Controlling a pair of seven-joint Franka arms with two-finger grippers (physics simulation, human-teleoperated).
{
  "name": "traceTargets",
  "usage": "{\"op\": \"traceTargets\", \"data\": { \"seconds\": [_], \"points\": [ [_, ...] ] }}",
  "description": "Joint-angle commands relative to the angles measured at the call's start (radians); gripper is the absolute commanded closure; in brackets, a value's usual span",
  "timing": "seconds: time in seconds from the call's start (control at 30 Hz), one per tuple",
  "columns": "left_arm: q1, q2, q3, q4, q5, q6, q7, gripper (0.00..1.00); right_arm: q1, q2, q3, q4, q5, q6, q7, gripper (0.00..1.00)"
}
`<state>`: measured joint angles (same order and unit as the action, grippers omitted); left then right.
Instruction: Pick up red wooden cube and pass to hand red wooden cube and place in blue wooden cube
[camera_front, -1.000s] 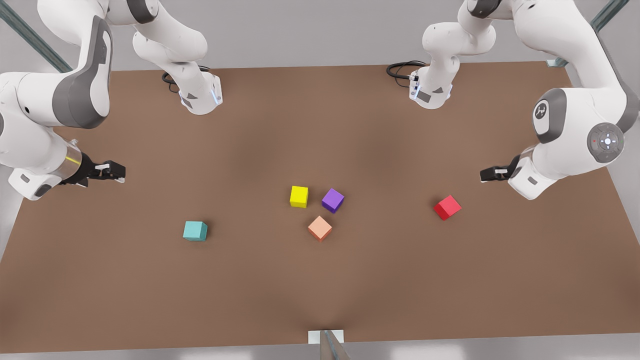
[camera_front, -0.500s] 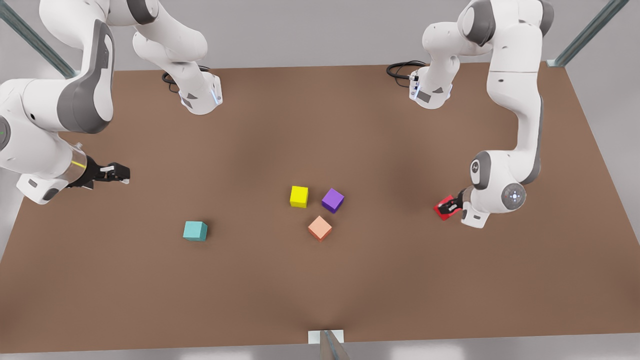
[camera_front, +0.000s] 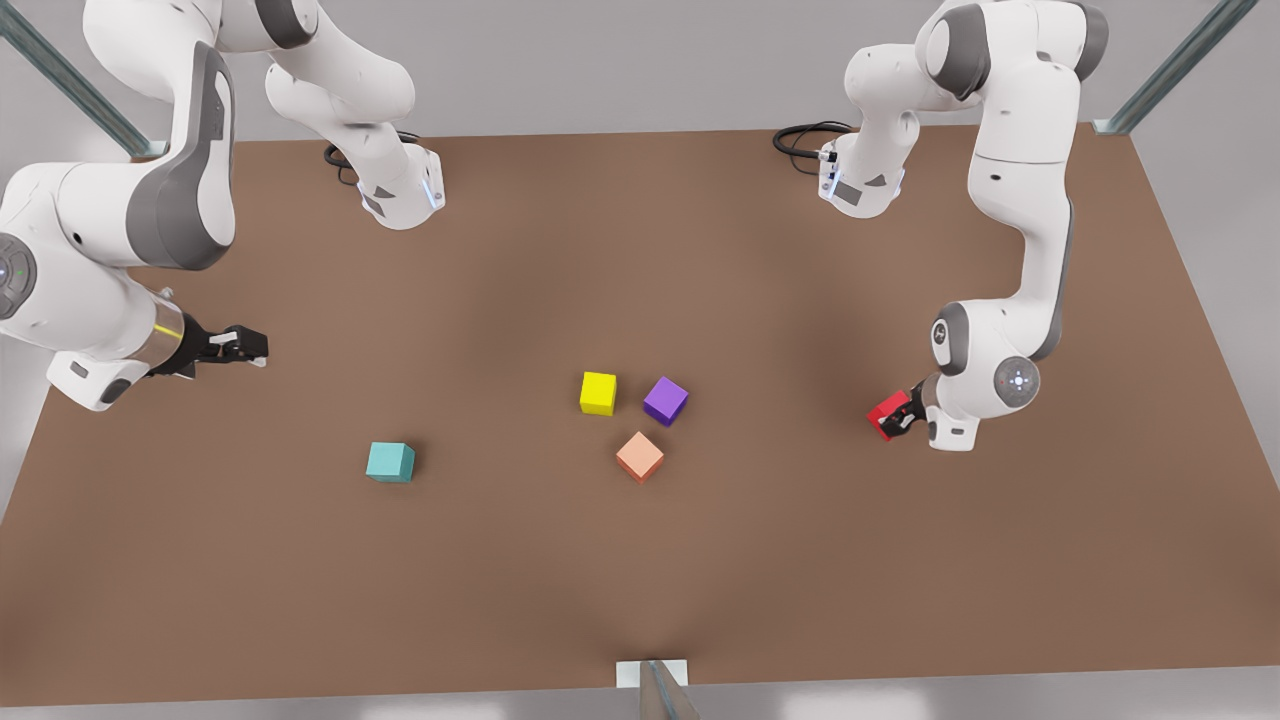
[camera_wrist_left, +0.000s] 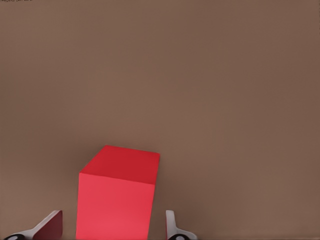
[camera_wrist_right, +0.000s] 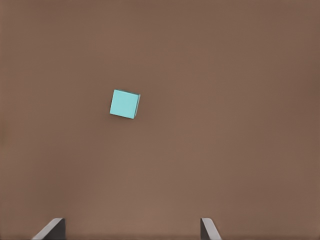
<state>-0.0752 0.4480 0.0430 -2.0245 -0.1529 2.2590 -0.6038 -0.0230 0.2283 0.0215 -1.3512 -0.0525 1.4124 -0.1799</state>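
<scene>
The red wooden cube (camera_front: 886, 412) rests on the brown table at the front view's right. My left gripper (camera_front: 906, 421) is down at it and open. In the left wrist view the red wooden cube (camera_wrist_left: 117, 200) stands between the fingers of the left gripper (camera_wrist_left: 112, 226), with a small gap on each side. The blue wooden cube (camera_front: 390, 462), teal in colour, lies at the front view's left. My right gripper (camera_front: 244, 347) hovers open above the table's left edge, behind that cube. The right wrist view looks down past the right gripper (camera_wrist_right: 131, 227) at the blue wooden cube (camera_wrist_right: 125, 104).
A yellow cube (camera_front: 598, 393), a purple cube (camera_front: 665, 400) and a salmon-orange cube (camera_front: 640, 456) cluster in the middle of the table (camera_front: 640, 250). Both arm bases (camera_front: 400, 195) (camera_front: 860, 185) stand at the far edge.
The left arm swung in and dropped from above the table's right edge, bringing its gripper down around the red cube. The right gripper crept slightly toward the front view's right.
</scene>
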Motion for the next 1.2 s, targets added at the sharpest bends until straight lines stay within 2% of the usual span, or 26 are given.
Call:
{"op": "traceTargets", "data": {
  "seconds": [0.0, 0.37, 0.4, 0.47, 0.6, 0.67, 0.7, 0.73, 0.77, 0.83, 0.93, 1.03, 1.07, 1.17],
  "points": [
    [0.000, 0.005, 0.000, -0.002, 0.001, 0.027, 0.168, 0.00, 0.000, -0.001, 0.000, 0.000, 0.000, -0.001, -0.009, 0.00],
    [0.008, 0.090, 0.000, 0.004, 0.003, 0.142, 0.168, 0.00, 0.006, 0.000, 0.000, -0.002, 0.000, -0.001, -0.009, 0.00],
    [0.008, 0.092, 0.000, 0.009, -0.002, 0.142, 0.167, 0.20, 0.006, 0.000, 0.000, -0.002, 0.000, -0.001, -0.009, 0.00],
    [0.015, 0.090, 0.000, 0.016, -0.007, 0.140, 0.165, 0.47, 0.006, -0.001, 0.000, -0.002, 0.002, -0.003, -0.012, 0.00],
    [0.015, 0.084, -0.023, 0.099, -0.028, 0.091, 0.160, 0.47, 0.006, 0.000, 0.000, -0.003, 0.002, -0.003, -0.013, 0.00],
    [0.014, 0.086, -0.031, 0.314, -0.140, -0.198, 0.159, 0.47, 0.006, 0.003, 0.000, -0.002, -0.001, -0.001, -0.012, 0.00],
    [0.012, 0.093, -0.058, 0.433, -0.197, -0.352, 0.159, 0.47, 0.012, 0.005, 0.000, -0.002, -0.003, -0.001, -0.007, 0.00],
    [0.012, 0.100, -0.086, 0.487, -0.258, -0.427, 0.157, 0.47, 0.014, 0.006, 0.000, -0.002, -0.001, -0.001, -0.007, 0.00],
    [0.009, 0.100, -0.156, 0.529, -0.339, -0.466, 0.136, 0.47, 0.014, 0.017, 0.001, 0.000, 0.016, 0.000, -0.016, 0.00],
    [0.009, 0.173, -0.353, 0.662, -0.343, -0.467, 0.030, 0.45, 0.031, 0.048, 0.003, 0.020, 0.059, 0.003, -0.029, 0.00],
    [0.008, 0.346, -0.528, 0.871, -0.444, -0.455, -0.042, 0.47, 0.035, 0.072, 0.001, 0.018, 0.117, 0.017, -0.078, 0.00],
    [-0.003, 0.435, -0.646, 0.918, -0.453, -0.311, -0.014, 0.47, 0.028, 0.167, -0.002, 0.030, 0.359, 0.017, -0.271, 0.00],
    [-0.024, 0.483, -0.661, 0.972, -0.455, -0.292, 0.011, 0.47, 0.029, 0.244, -0.002, 0.056, 0.495, 0.017, -0.383, 0.00],
    [-0.028, 0.544, -0.735, 0.986, -0.455, -0.194, 0.166, 0.49, 0.040, 0.350, 0.034, 0.116, 0.701, 0.022, -0.484, 0.00]
  ]
}}
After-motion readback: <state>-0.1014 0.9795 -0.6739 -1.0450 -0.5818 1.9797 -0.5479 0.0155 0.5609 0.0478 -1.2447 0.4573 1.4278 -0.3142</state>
